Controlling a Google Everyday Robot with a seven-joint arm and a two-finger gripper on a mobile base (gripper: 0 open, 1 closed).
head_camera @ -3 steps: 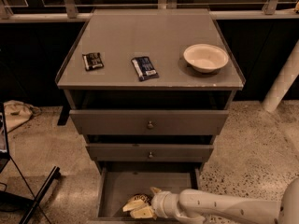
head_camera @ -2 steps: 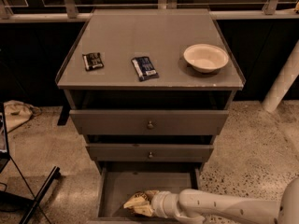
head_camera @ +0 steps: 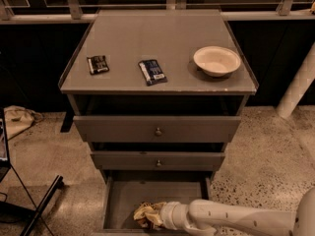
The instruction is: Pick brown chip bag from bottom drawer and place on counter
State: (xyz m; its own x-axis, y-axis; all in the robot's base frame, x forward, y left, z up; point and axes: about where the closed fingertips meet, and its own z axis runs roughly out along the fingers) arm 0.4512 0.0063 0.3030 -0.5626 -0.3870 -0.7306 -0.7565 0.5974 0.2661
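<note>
Hardly any shift vs earlier frames, white arm [head_camera: 236, 219] reaching in from lower right, gripper [head_camera: 158, 216] at bottom centre inside bottom drawer [head_camera: 123, 200], against crumpled brown chip bag [head_camera: 144, 213], gripper nearly closed on it, whether still closing can't be told, counter [head_camera: 147, 38] at top w/ black packet [head_camera: 97, 64], blue packet [head_camera: 152, 72], bowl [head_camera: 216, 60].

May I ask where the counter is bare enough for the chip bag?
The counter is bare behind black packet, blue packet and bowl, and between blue packet and bowl; crowded front-left. The end effector sits at the brown chip bag in the bottom drawer.
</note>
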